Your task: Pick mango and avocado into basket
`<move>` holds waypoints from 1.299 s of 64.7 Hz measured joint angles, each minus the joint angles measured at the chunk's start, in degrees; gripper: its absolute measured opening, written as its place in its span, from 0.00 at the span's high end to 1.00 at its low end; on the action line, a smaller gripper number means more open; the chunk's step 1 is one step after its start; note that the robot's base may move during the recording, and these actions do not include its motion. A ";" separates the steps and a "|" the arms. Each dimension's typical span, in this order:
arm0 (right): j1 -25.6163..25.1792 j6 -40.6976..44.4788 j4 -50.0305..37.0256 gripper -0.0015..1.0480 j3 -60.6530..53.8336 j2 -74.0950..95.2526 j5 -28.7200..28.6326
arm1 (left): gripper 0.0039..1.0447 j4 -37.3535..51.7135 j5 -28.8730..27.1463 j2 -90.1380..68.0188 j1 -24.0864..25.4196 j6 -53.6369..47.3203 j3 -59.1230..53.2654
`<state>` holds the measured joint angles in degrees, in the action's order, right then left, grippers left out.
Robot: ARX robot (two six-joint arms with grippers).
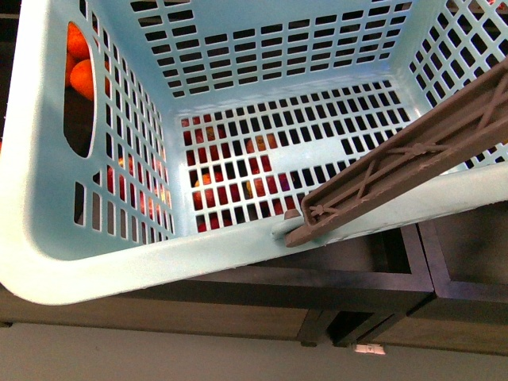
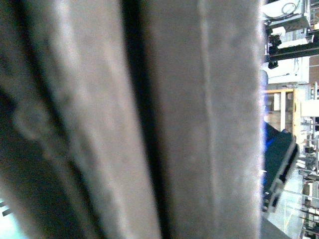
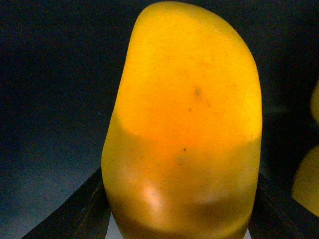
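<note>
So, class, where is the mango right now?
Only the right wrist view shows it: the mango stands close up between the dark fingers of the right gripper.

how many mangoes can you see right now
1. The mango sits between the right pincer fingers in the right wrist view. Yellow shapes at that picture's edge may be more fruit, too cropped to tell. None lies inside the basket.

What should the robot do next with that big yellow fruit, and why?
Probably close the right end effector snugly on the mango, if it isn't already. The mango fills the right wrist view, sitting between the two dark fingers, and the basket has no fruit in it yet.
</note>
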<state>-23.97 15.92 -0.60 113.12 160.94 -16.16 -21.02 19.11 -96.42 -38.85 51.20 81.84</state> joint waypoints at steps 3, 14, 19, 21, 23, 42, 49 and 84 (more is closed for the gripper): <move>-0.28 -0.11 -2.12 0.41 -3.82 -2.82 -0.37 | 0.74 0.00 0.00 0.00 0.00 0.00 0.00; -2.27 -0.13 -12.07 0.41 -24.50 -19.91 -3.82 | 0.74 0.00 0.00 0.00 0.00 0.00 0.00; -3.54 -1.01 -17.29 0.41 -37.35 -30.95 -5.88 | 0.74 0.00 0.00 0.00 0.00 0.00 0.00; -3.74 -1.31 -18.18 0.41 -39.85 -33.11 -6.25 | 0.74 0.00 0.00 0.00 0.00 0.00 0.00; -4.00 -1.77 -19.39 0.41 -43.52 -36.46 -6.88 | 0.74 0.00 0.00 0.00 0.00 0.00 0.00; -3.41 -6.91 -22.12 0.41 -63.06 -62.58 -10.62 | 0.74 0.00 0.00 0.00 0.00 0.00 0.00; -1.77 -8.92 -21.92 0.41 -66.31 -70.97 -10.62 | 0.74 0.00 -0.02 0.00 0.00 -0.02 0.00; 19.47 -16.90 -20.50 0.41 -68.65 -87.45 -1.66 | 0.74 0.00 -0.02 0.00 0.00 0.00 0.00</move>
<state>-4.49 -0.97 -21.10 44.47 73.49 -17.82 -21.02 19.09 -96.42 -38.85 51.20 81.84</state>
